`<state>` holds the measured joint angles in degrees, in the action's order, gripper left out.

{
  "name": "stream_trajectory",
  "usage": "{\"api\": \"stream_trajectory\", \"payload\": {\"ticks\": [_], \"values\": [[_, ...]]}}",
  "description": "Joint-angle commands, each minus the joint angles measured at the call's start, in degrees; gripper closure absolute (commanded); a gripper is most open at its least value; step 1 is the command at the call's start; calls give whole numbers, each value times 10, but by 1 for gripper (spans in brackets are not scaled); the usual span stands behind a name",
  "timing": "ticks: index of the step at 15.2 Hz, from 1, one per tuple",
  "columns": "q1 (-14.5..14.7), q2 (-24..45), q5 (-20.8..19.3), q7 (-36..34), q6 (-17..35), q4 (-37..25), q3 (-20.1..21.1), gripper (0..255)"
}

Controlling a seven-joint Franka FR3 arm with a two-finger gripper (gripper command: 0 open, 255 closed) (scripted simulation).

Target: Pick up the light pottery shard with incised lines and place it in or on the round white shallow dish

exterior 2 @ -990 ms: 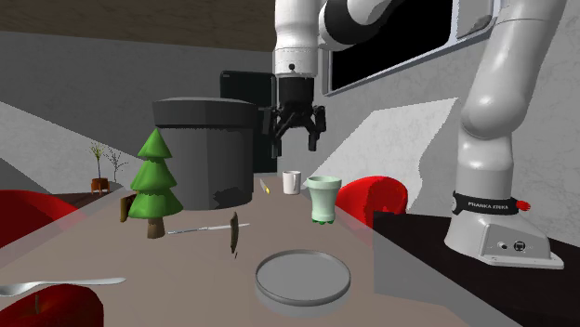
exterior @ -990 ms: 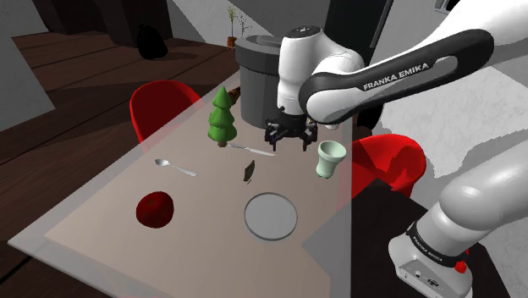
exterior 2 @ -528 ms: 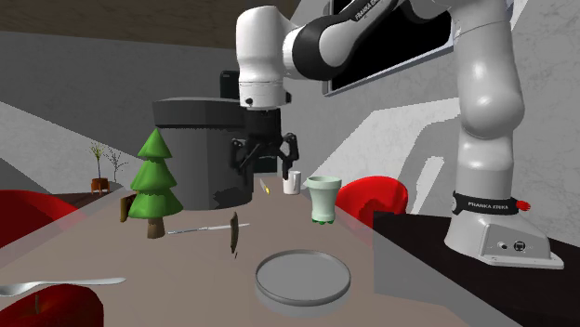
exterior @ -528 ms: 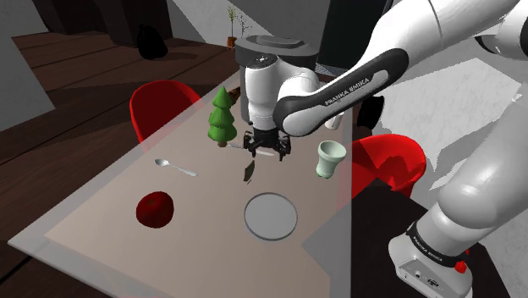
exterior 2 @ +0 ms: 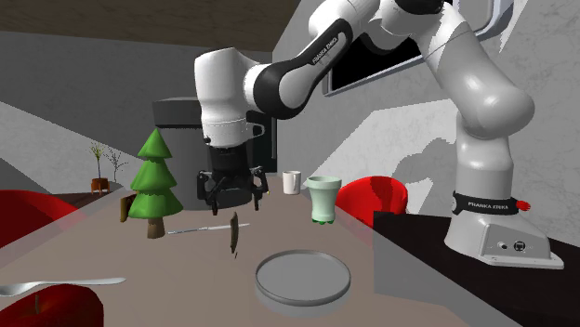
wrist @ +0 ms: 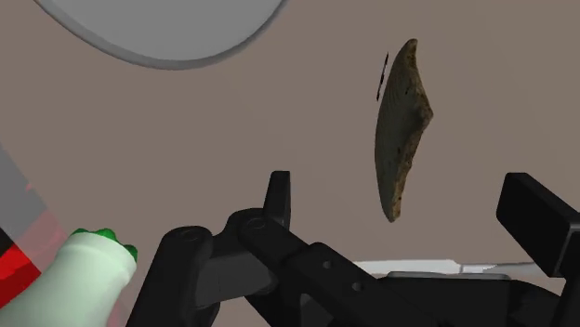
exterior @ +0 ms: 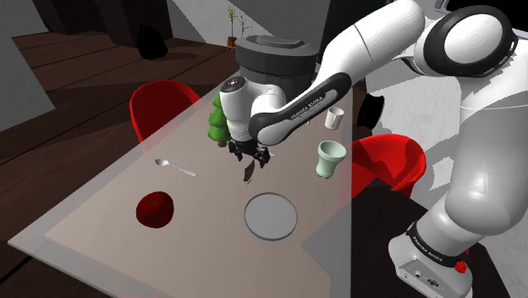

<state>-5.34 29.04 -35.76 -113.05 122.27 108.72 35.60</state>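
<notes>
I see the shard (wrist: 402, 130), a thin, mottled brown sliver, standing upright on its edge on the table (exterior: 110, 212). The dish (exterior: 271, 215), round, shallow and grey, lies flat nearby, not touching it.

A mottled brown shard (wrist: 402, 130) is seen on the desk (wrist: 232, 121), untouched between the end effector's (wrist: 406, 200) spread fingers; a grey dish (wrist: 158, 32) is seen beyond.
</notes>
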Motion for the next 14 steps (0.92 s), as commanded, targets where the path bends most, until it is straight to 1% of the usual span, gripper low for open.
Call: {"api": "stream_trajectory", "payload": {"ticks": [1,7,14], "values": [[6,15,-11,-12,5,-7,-10,0],[9,40,-34,-25,32,-1,-26,0],[9,40,-34,-25,32,-1,-26,0]]}}
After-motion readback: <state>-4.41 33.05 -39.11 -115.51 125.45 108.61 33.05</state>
